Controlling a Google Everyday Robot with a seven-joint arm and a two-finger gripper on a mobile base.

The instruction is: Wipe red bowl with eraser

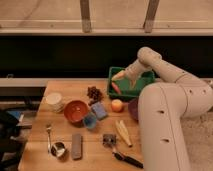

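The red bowl [76, 111] stands left of the table's middle, orange-red with a darker inside. The eraser [76, 145], a flat grey-brown block, lies near the front edge, straight in front of the bowl and apart from it. My gripper [120, 78] hangs over the green tray [145, 80] at the back right, well away from both bowl and eraser. It is open and holds nothing. My white arm covers the table's right side.
Around the bowl are a small blue cup [90, 120], a blue sponge pad [99, 110], an orange [117, 105], a dark purple bowl [133, 109], stacked white bowls [54, 101] and a brown pinecone-like clump [94, 93]. Near the front lie a metal cup [58, 149], a spoon [49, 135] and a black-handled brush [126, 158].
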